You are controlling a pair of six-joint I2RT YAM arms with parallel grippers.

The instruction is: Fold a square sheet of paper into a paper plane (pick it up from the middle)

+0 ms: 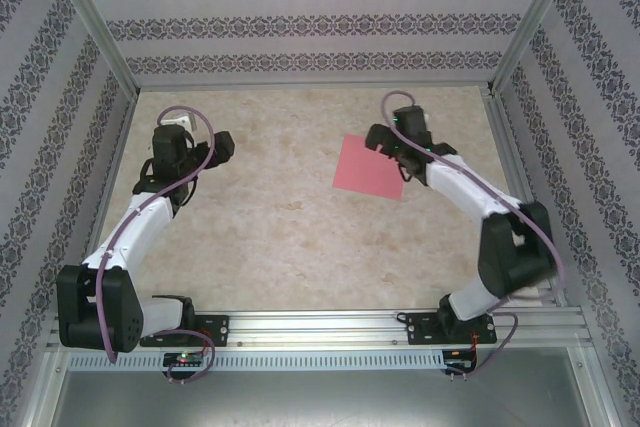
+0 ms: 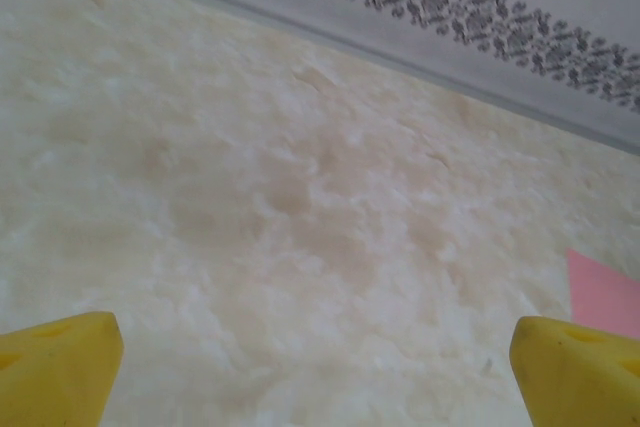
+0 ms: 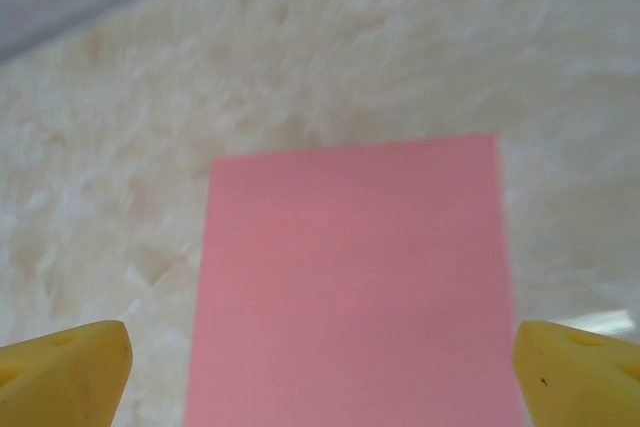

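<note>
Beige table (image 1: 300,237): square sheet of paper (image 1: 368,168) flat; left tool (image 2: 318,372), right tool (image 3: 320,372) spread.

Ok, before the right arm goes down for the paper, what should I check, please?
1. Square sheet of paper lies flat, unfolded, on the table: ok.
2. Right claw open: ok.
3. Right claw above the sheet's middle: not ok, it stands at one edge.
4. Left claw open, apart from the sheet: ok.
5. Right claw's height over the paper: well clear of it.
</note>
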